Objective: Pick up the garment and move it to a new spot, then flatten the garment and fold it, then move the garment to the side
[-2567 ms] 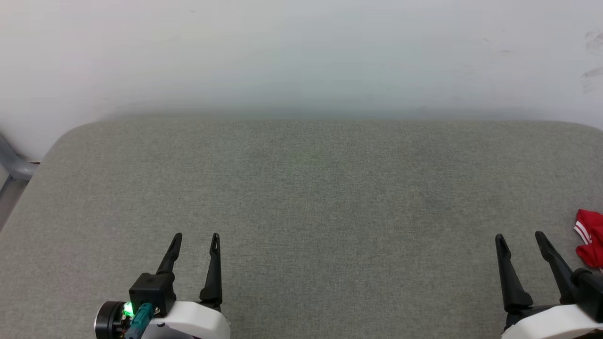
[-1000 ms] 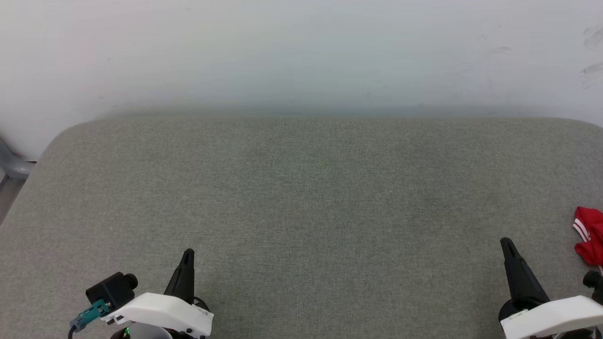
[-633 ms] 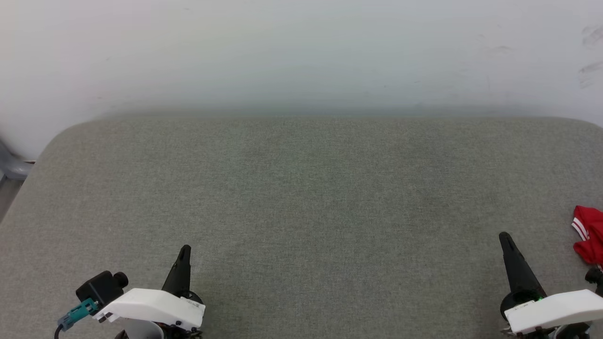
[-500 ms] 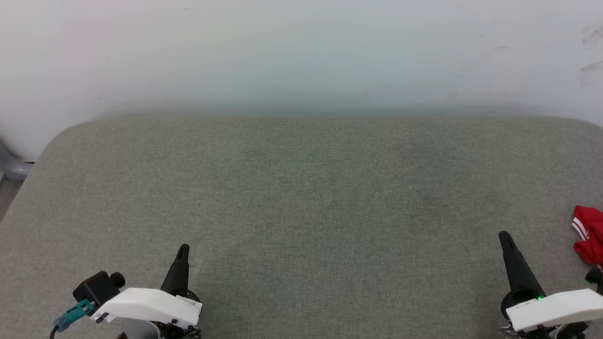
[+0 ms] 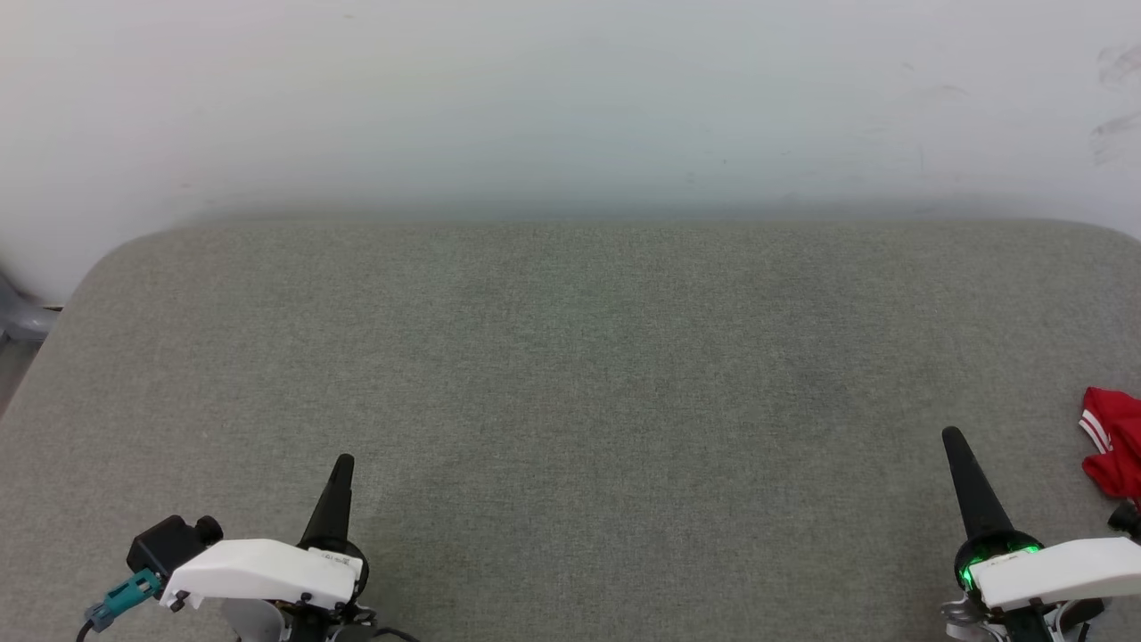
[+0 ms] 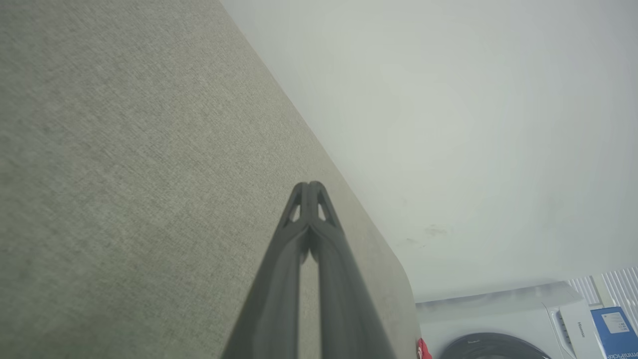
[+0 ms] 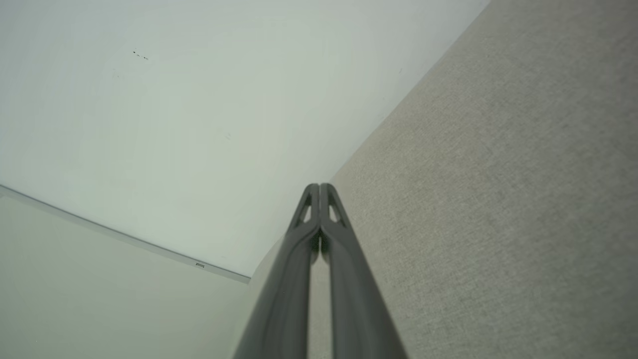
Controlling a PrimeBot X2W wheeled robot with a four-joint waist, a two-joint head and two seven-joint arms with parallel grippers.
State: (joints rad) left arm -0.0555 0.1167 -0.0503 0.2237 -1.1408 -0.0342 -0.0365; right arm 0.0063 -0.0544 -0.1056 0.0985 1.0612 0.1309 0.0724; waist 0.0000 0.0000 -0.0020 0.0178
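Down at the near left of the grey table (image 5: 570,357), left gripper (image 5: 342,462), rolled on its side, jaws pressed tip to tip, gripping nothing. On the left wrist view, same gripper (image 6: 309,185), shut tight over bare fabric, aimed toward the pale wall (image 6: 448,124). Over at the near right, right gripper (image 5: 952,435), green light at its base, jaws likewise closed flat and empty. And the garment (image 5: 1111,442)? Crumpled red heap with white-striped trim, lying on the table at the far right, cut off at the view's edge, near the right gripper but apart from it. Red sliver of garment (image 6: 422,350) at the table's end on the left wrist view, beside a white washer (image 6: 498,324).
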